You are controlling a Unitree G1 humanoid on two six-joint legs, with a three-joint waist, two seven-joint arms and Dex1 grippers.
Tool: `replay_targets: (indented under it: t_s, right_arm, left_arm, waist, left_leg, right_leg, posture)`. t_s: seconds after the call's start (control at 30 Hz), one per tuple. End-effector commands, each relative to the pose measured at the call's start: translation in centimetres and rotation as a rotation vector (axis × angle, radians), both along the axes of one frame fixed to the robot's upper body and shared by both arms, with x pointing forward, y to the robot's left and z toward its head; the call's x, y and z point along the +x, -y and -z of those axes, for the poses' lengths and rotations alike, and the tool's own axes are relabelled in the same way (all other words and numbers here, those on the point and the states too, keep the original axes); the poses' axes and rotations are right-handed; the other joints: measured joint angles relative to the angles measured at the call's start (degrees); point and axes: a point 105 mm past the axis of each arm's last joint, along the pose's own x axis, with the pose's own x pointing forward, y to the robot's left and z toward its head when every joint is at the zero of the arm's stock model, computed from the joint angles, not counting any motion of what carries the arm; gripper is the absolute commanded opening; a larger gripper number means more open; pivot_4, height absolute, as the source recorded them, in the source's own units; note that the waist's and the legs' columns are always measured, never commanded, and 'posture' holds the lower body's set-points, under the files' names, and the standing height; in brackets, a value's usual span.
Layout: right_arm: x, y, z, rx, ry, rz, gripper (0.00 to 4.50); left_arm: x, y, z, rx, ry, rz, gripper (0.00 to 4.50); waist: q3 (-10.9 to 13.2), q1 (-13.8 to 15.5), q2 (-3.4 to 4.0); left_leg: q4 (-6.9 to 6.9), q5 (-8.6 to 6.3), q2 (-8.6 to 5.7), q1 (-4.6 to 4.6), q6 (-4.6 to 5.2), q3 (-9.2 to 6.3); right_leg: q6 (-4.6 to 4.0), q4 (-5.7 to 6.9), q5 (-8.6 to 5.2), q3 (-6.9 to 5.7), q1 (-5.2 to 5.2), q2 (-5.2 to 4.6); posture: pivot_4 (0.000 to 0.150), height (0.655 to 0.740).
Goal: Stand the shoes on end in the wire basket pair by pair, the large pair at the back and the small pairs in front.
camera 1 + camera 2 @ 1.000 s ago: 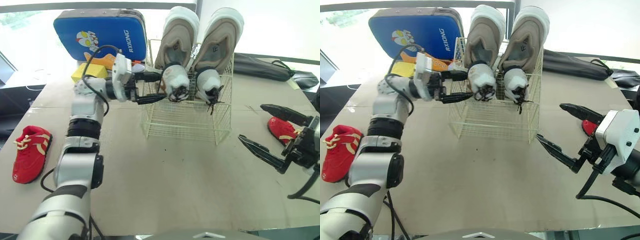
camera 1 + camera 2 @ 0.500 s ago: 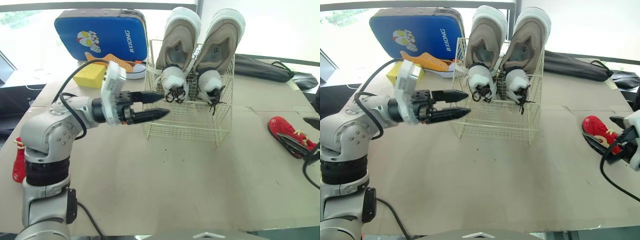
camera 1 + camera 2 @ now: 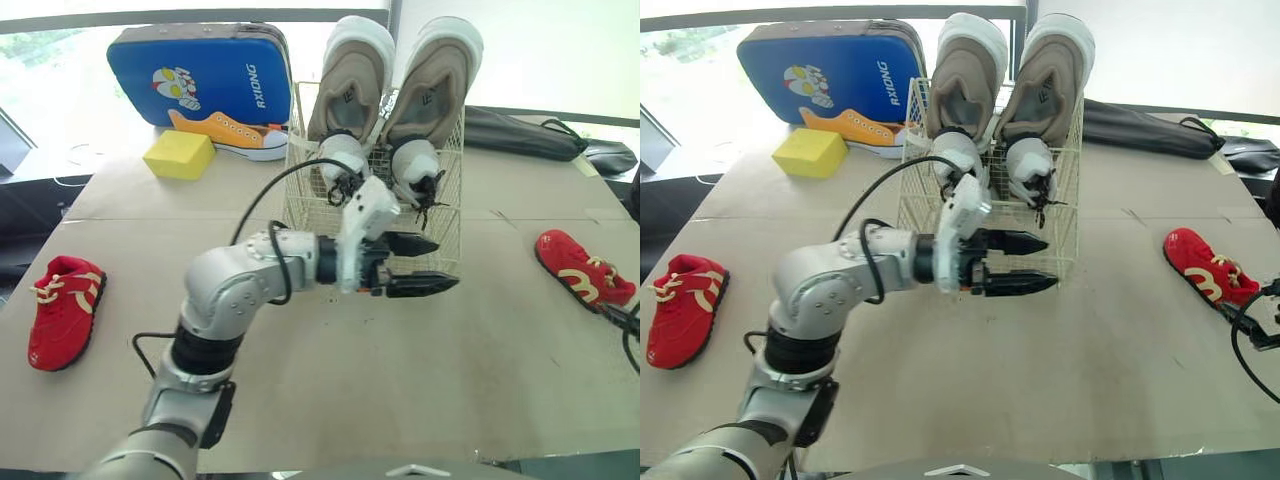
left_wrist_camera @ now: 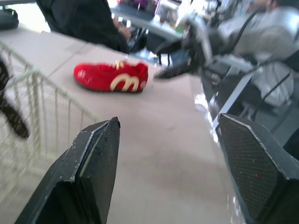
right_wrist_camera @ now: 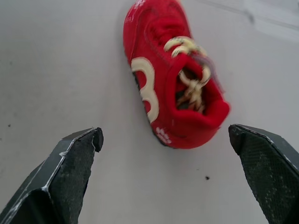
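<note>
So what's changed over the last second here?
The left claw, open and empty, pulled away from the left side of the wire basket and swung across its front. The right claw moved out right, open, facing the right red shoe. Everything else stayed put.

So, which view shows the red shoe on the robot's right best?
The right wrist view: the red shoe lies close, laces and opening plain. The eye views show it small, far right on the table; the left wrist view, side-on and distant.
</note>
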Motion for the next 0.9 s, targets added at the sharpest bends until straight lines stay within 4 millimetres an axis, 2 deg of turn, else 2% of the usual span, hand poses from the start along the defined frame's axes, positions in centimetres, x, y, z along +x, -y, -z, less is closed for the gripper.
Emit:
replay_targets:
  t_s: [0.03, 0.23, 0.47, 0.57, 0.73, 0.8, 0.9]
  right_arm:
    - [1.3, 1.7, 0.2, -0.047, 0.009, 0.06, 4.5]
    - [3.1, 1.7, 0.2, -0.039, 0.046, 0.079, 4.5]
    - [3.7, 1.7, 1.9, 0.002, 0.007, 0.096, 4.5]
    - [3.7, 1.3, 2.6, 0.031, -0.014, 0.074, 3.68]
    - [4.4, 1.2, 2.4, 0.022, 0.007, 0.049, 1.5]
    - [4.6, 1.2, 2.1, 0.007, 0.019, 0.047, 1.04]
    - [4.2, 1.1, 1.2, -0.047, 0.04, -0.002, 0.64]
  left_arm:
    - [0.3, 0.4, -0.7, -0.024, 0.054, 0.021, 3.69]
    - [0.6, 1.8, -1.1, -0.059, 0.086, 0.058, 3.69]
    - [1.0, 2.0, -1.1, -0.065, 0.099, 0.057, 3.69]
    - [1.1, 2.0, -1.1, -0.064, 0.102, 0.053, 3.76]
    - [1.2, 2.0, -1.2, -0.072, 0.099, 0.051, 3.76]
    - [1.2, 2.0, -1.2, -0.074, 0.098, 0.053, 3.76]
    - [1.2, 1.5, -1.2, -0.071, 0.095, 0.057, 3.76]
  waist:
    - [-0.03, -0.13, 0.05]
    - [-0.07, -0.07, 0.11]
    - [-0.1, -0.27, 0.13]
    - [-0.11, -0.41, 0.16]
    - [-0.12, -0.67, 0.15]
    - [-0.12, -0.68, 0.14]
    - [-0.12, -0.69, 0.15]
  left_leg:
    - [-0.01, 0.0, -0.01, 0.01, 0.0, 0.02]
    - [0.04, 0.0, -0.05, -0.03, 0.0, 0.01]
    - [0.04, 0.01, -0.05, -0.02, 0.0, 0.01]
    - [0.06, 0.0, -0.06, -0.02, 0.01, 0.02]
    - [0.06, 0.0, -0.04, -0.01, 0.01, 0.02]
    - [0.06, 0.0, -0.04, 0.0, 0.01, 0.03]
    - [0.07, 0.0, -0.04, 0.0, 0.01, 0.05]
  right_leg:
    - [0.0, 0.0, 0.0, 0.01, 0.0, 0.0]
    - [-0.01, -0.01, 0.0, 0.02, 0.01, 0.0]
    - [-0.01, -0.02, 0.01, 0.04, 0.0, 0.02]
    - [0.0, 0.0, 0.01, 0.06, 0.01, 0.01]
    - [0.0, 0.0, 0.01, 0.06, 0.01, 0.04]
    - [0.01, 0.01, 0.01, 0.07, 0.01, 0.04]
    - [0.02, 0.01, 0.01, 0.09, 0.01, 0.04]
  posture:
    - [0.15, 0.74]
    - [0.15, 0.74]
    - [0.15, 0.74]
    - [0.15, 0.74]
    - [0.15, 0.74]
    - [0.15, 0.74]
    - [0.15, 0.74]
